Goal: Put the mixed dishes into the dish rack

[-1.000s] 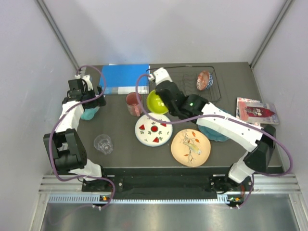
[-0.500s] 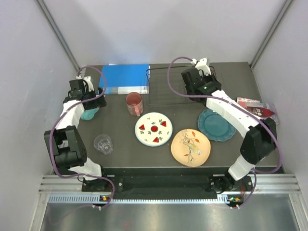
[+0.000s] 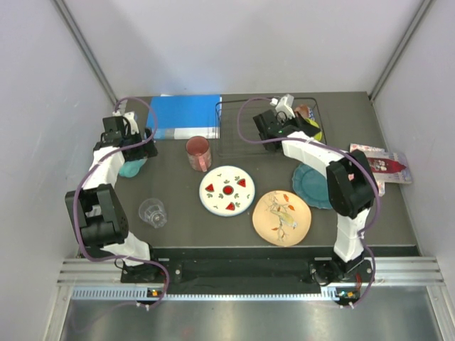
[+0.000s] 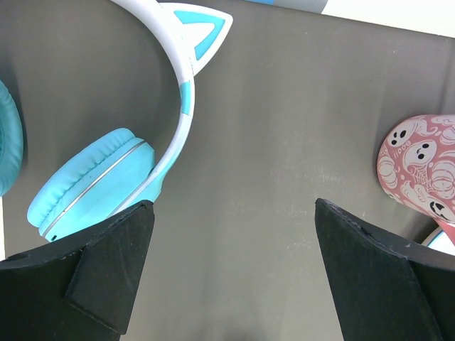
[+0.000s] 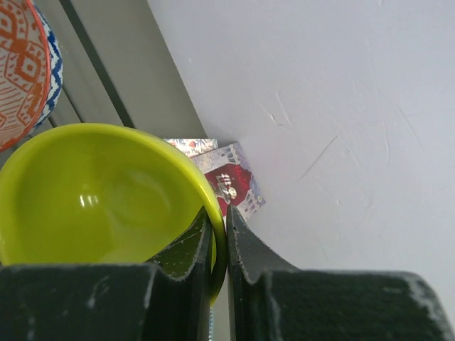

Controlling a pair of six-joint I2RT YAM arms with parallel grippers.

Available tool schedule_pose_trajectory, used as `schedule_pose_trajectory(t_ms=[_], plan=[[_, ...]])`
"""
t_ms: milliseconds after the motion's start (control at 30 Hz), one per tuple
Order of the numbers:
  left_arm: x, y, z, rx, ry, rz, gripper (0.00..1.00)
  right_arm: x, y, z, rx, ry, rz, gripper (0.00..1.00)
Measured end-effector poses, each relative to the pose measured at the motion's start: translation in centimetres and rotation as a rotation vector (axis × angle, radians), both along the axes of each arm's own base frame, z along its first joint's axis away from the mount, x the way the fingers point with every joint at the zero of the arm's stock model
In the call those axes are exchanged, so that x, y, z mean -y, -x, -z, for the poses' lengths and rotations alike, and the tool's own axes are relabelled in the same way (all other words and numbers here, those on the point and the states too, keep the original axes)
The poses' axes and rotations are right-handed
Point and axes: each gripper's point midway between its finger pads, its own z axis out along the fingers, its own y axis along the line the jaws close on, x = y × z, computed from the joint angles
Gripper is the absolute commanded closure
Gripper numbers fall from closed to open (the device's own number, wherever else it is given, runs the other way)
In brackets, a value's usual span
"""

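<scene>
- Top view: black thin-wire dish rack at far centre of the dark table. Right gripper is over its right end, beside the red patterned bowl, which is in the rack.
- Sliver of lime-green bowl at the gripper.
- White plate with red-and-green marks, peach plate, teal scalloped plate, red tumbler and clear glass are on the table, outside the rack.
- Left gripper is above the teal cat-ear headphones.
- Left wrist: jaws spread wide, nothing between them.
- Right wrist: jaws pinched on the lime-green bowl's rim.
</scene>
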Motion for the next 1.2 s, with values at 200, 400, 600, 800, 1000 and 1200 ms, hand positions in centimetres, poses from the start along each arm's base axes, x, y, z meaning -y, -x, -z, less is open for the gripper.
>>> schedule_pose_trajectory(t_ms=[200, 400, 600, 800, 1000, 1200], plan=[[0.0, 0.0, 0.0, 0.0, 0.0, 0.0, 0.01, 0.1, -0.1, 0.0, 0.005, 0.006, 0.01, 1.0], [0.0, 0.0, 0.4, -0.009, 0.002, 0.0, 0.01, 0.6, -0.2, 0.1, -0.002, 0.015, 0.024, 1.0], [0.0, 0.0, 0.6, -0.015, 0.0, 0.002, 0.01, 1.2, -1.4, 2.5, -0.04, 0.046, 0.055, 1.0], [0.0, 0.0, 0.6, -0.016, 0.0, 0.003, 0.01, 1.0, -2.1, 5.1, -0.085, 0.074, 0.06, 1.0], [-0.1, 0.0, 0.6, -0.016, 0.001, 0.003, 0.01, 0.1, -2.3, 5.7, -0.093, 0.077, 0.043, 0.78], [-0.1, 0.0, 0.6, -0.015, 0.003, 0.003, 0.01, -1.6, -1.5, 5.7, -0.107, 0.092, 0.01, 0.29]])
